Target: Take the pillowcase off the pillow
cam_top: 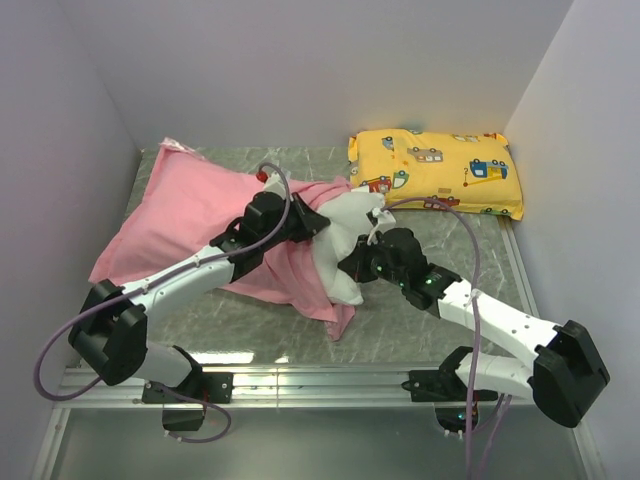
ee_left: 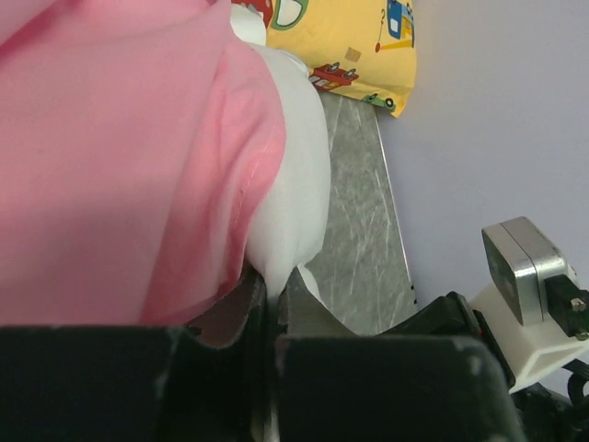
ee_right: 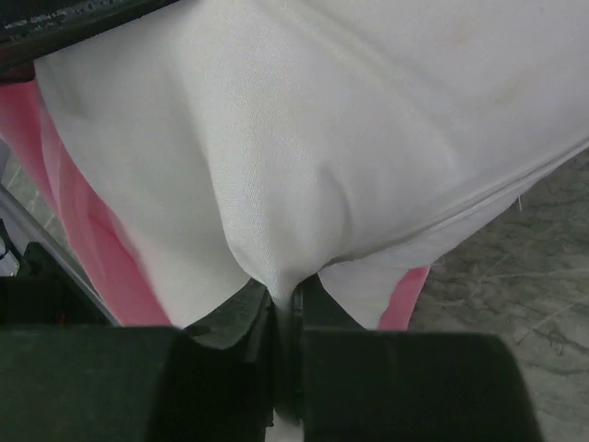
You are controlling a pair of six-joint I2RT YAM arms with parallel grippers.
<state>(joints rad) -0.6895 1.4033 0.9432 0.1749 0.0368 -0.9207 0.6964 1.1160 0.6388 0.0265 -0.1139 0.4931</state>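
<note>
The pink pillowcase [cam_top: 180, 215] lies on the left of the table, its open end bunched at the middle. The white pillow [cam_top: 345, 245] sticks out of that end. My left gripper [cam_top: 318, 222] is at the opening. In the left wrist view it [ee_left: 273, 281] is shut on a fold of white pillow [ee_left: 294, 184], with the pillowcase's hem [ee_left: 110, 166] lying against the left finger. My right gripper [cam_top: 352, 268] is at the pillow's near end. In the right wrist view it [ee_right: 285, 295] is shut on a pinch of white pillow [ee_right: 322, 138], with pink pillowcase [ee_right: 92, 249] on either side.
A yellow cartoon-vehicle pillow [cam_top: 435, 172] lies at the back right against the wall, also in the left wrist view [ee_left: 340, 37]. White walls close in the marbled table [cam_top: 420, 320] on three sides. A metal rail [cam_top: 330, 378] runs along the near edge.
</note>
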